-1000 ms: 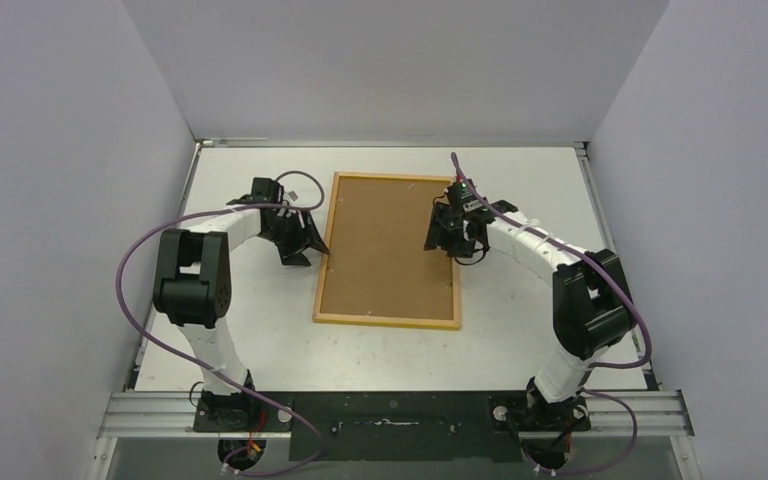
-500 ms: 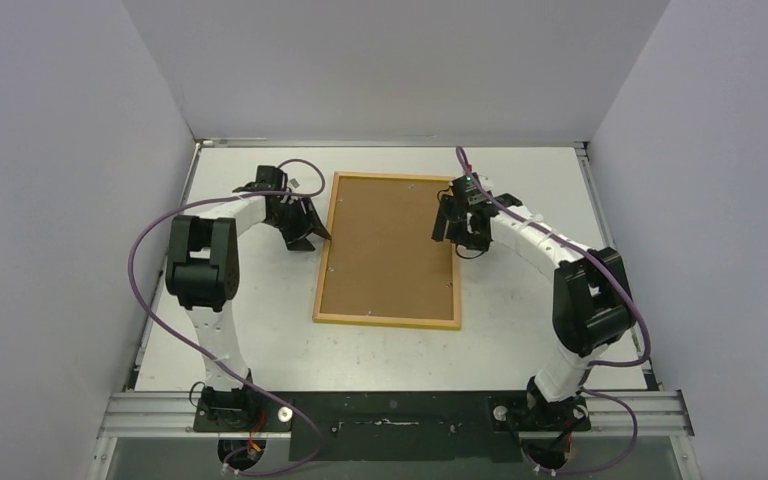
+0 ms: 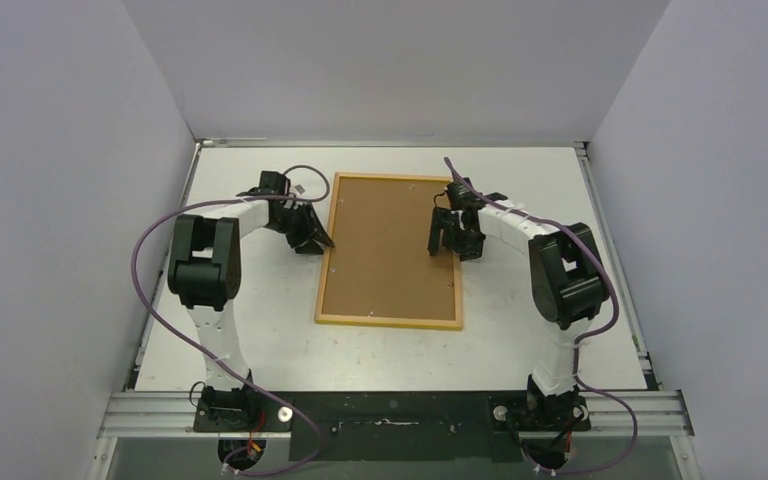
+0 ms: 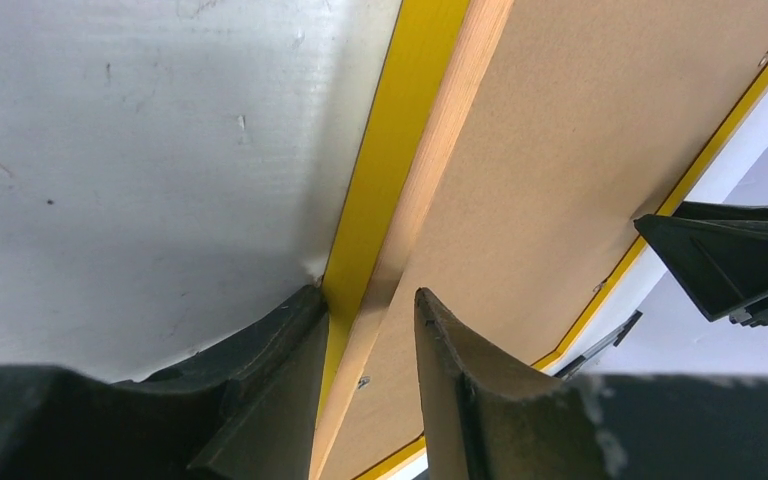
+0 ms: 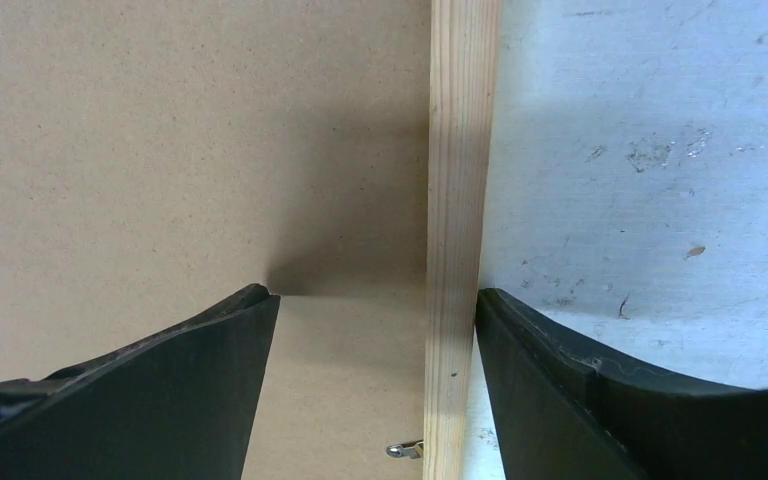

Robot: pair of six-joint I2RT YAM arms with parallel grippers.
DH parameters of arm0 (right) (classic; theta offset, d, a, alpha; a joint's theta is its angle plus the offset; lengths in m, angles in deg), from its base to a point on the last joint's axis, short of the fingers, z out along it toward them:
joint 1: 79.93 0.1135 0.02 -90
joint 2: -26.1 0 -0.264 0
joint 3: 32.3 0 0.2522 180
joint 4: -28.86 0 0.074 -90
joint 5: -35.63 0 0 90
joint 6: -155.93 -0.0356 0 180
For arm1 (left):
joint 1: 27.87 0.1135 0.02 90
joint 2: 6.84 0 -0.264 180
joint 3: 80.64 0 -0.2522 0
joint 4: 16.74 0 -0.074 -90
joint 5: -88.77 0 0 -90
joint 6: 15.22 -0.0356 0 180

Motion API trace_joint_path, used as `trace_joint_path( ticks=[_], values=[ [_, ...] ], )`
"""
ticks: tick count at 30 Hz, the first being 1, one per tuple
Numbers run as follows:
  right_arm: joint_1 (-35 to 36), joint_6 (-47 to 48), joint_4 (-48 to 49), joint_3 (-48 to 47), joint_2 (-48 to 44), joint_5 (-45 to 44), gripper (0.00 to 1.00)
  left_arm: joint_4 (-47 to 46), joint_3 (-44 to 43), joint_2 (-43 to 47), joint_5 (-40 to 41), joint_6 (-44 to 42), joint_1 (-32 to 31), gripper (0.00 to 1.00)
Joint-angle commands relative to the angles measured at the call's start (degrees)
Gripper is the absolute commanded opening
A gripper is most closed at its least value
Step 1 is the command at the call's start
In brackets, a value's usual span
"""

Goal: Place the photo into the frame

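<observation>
Two grippers straddle frame [image 3: 388,321] edges; right gripper [image 5: 372,291] spread, left gripper [image 4: 368,291] clench unclear; backing board [image 3: 385,250] inside

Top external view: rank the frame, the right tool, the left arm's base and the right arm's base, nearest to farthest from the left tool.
1. frame: the left tool sits at its left edge.
2. right tool: across the frame, at its right edge.
3. left arm's base: near edge, left.
4. right arm's base: near edge, right.
</observation>
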Motion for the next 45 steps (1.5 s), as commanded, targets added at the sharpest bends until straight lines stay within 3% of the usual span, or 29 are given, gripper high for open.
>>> trace_joint_path(
  ticks=[1,8,17,22,25,29,33,39,45],
  values=[
    [0.86,0.53,1.36,0.08,-2.07,3.95,0.72,-0.80,3.48,2.64,-1.71,-0.12,-1.07,0.35],
    [4.52,0.25,0.63,4.16,-6.74,3.69,0.71,-0.43,10.34,8.86,-1.70,0.06,-1.69,0.32],
    [11.19,-3.71,-1.85,9.75,-13.29,-3.20,0.70,1.22,18.87,17.82,1.08,1.11,-3.67,0.31],
    [11.05,-4.59,-4.92,8.28,-16.20,-13.45,0.72,2.48,20.11,20.98,6.17,0.08,-3.58,0.50],
    [10.61,-3.39,-6.36,4.70,-16.43,-17.87,0.73,4.24,17.61,20.79,9.30,-1.24,-3.30,0.57],
    [10.25,-1.08,-5.20,-0.49,-13.94,-16.68,0.74,5.34,13.97,18.54,11.29,-2.74,-2.46,0.58],
    [10.34,-0.74,-3.87,-6.19,-8.80,-13.39,0.64,5.49,10.89,15.43,11.72,-3.47,-1.84,0.59],
    [10.25,-2.08,-1.53,-11.47,-1.92,-11.29,0.59,7.16,7.76,11.01,13.30,-4.35,-1.99,0.59],
    [10.13,-1.14,-0.46,-14.08,2.45,-9.85,0.56,7.94,7.69,9.23,13.19,-5.16,-1.99,0.53]
  ],
)
